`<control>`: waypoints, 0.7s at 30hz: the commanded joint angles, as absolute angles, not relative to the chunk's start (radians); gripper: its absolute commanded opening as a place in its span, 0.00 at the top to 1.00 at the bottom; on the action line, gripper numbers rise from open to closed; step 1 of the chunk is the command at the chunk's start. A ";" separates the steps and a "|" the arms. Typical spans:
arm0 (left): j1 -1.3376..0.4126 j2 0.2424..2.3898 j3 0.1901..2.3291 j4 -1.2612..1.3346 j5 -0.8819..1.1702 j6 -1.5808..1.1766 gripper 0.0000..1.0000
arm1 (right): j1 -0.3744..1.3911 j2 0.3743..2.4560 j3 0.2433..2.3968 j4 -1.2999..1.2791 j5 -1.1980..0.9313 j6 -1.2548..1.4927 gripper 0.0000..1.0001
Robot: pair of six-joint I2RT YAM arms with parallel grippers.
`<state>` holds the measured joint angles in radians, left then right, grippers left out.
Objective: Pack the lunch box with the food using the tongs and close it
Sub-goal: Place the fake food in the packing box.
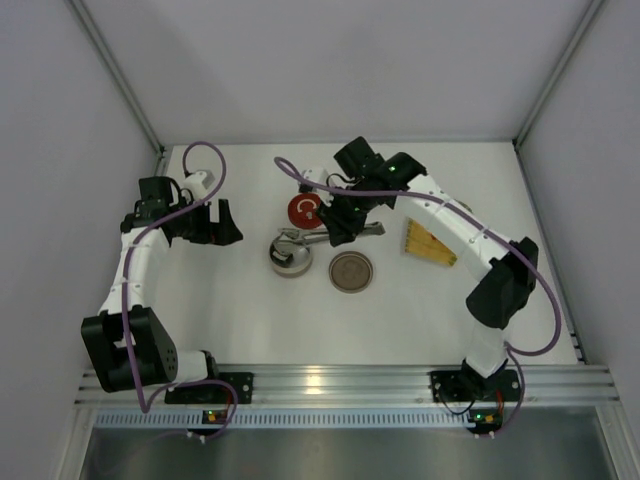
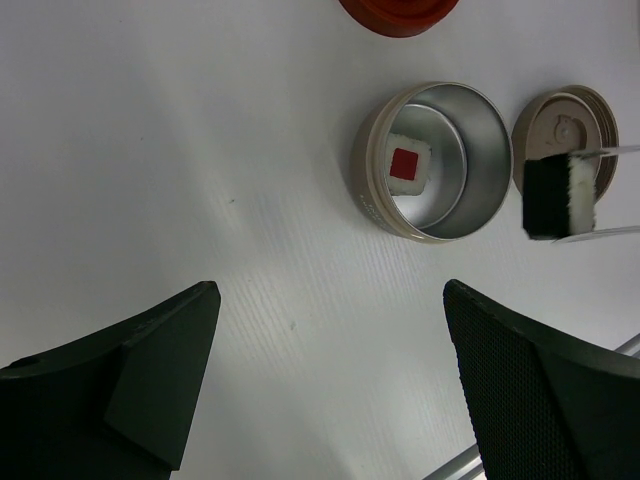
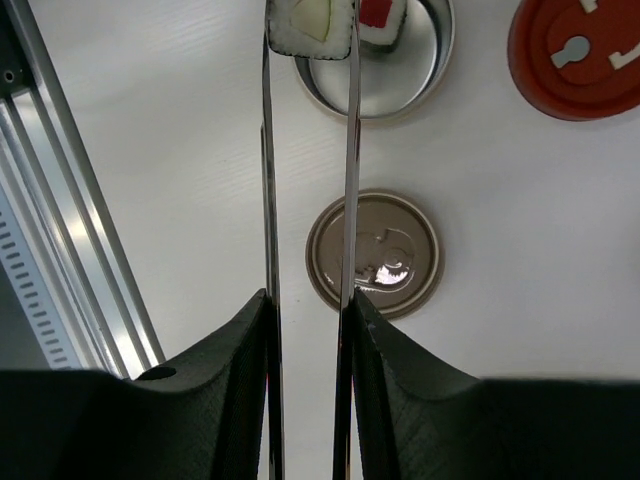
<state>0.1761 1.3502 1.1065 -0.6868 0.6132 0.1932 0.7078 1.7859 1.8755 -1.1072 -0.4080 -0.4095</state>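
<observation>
Clamping tongs (image 3: 352,150) in right gripper (image 3: 308,310), pinching sushi piece (image 3: 310,25) near tin (image 2: 375,200) containing red-centred piece (image 2: 407,163), leaving lid (image 3: 372,253) off, left gripper (image 2: 330,290) agape.

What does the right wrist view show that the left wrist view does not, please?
Only the right wrist view: the right gripper clamped on the tongs, and the held roll showing its pale filling. Only the left wrist view: the open left gripper and that roll's black wrap. Both: the open tin holding a red-centred piece, and the beige lid.
</observation>
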 commanded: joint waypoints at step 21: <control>0.179 1.313 1.080 -0.643 0.620 0.213 0.02 | 0.764 1.948 1.979 -1.144 -0.305 -0.472 0.96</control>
<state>0.1761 1.3472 1.0878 -0.6815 0.6090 0.2039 0.7498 1.9442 1.9213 -1.1522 -0.3130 -0.4541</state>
